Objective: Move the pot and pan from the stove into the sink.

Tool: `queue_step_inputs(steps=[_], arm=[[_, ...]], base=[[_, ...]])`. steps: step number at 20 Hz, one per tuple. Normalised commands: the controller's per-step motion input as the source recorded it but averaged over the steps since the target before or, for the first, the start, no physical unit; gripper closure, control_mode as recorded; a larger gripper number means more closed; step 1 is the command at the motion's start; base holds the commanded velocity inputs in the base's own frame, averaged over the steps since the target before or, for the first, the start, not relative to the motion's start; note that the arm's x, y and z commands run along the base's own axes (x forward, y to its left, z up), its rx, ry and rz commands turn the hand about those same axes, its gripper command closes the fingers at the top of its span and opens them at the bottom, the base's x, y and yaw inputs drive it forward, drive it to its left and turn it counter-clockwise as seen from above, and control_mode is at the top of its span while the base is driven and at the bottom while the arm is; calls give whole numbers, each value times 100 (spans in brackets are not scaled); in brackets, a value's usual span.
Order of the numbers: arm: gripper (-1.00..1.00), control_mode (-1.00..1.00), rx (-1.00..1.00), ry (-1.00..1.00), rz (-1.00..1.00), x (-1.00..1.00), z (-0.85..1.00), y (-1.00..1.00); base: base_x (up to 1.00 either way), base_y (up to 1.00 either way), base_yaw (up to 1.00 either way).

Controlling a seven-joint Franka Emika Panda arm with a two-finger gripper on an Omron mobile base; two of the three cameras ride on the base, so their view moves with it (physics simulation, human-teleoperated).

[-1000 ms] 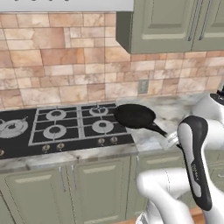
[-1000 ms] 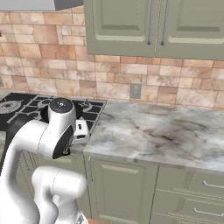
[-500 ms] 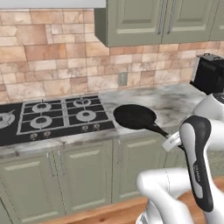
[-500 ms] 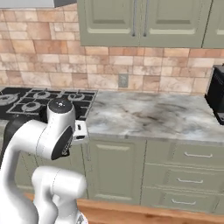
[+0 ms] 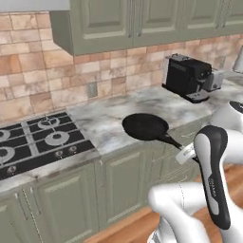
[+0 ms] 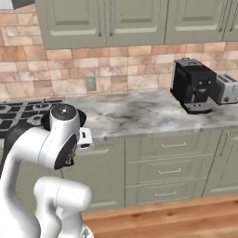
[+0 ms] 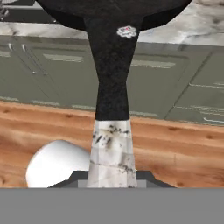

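The pan (image 5: 145,126) is held by its long handle in the closed claw (image 5: 186,153), its bowl carried ahead over the bench (image 5: 109,118).

The pan (image 5: 145,126) sits at the centre of the frame, raised over the marbled bench (image 5: 107,118), its long handle running toward the lower right, where it meets the white arm (image 5: 213,175). The jaws are visible at the handle's end. The stove (image 5: 35,144) fills the left edge, grates and front knobs showing. A black coffee machine (image 5: 187,76) stands on the bench at upper right, below green cabinets (image 5: 137,21). Wood floor (image 5: 128,230) shows at the bottom.
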Motion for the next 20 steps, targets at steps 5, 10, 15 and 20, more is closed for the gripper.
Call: queue_step_inputs(steps=[5,10,15,20], arm=[[100,100,0,0,0,0,0,0],[100,100,0,0,0,0,0,0],[100,100,0,0,0,0,0,0],[100,100,0,0,0,0,0,0]], base=[[3,-19,-47],[2,-21,-47],[4,-30,-45],[5,-38,-43]])
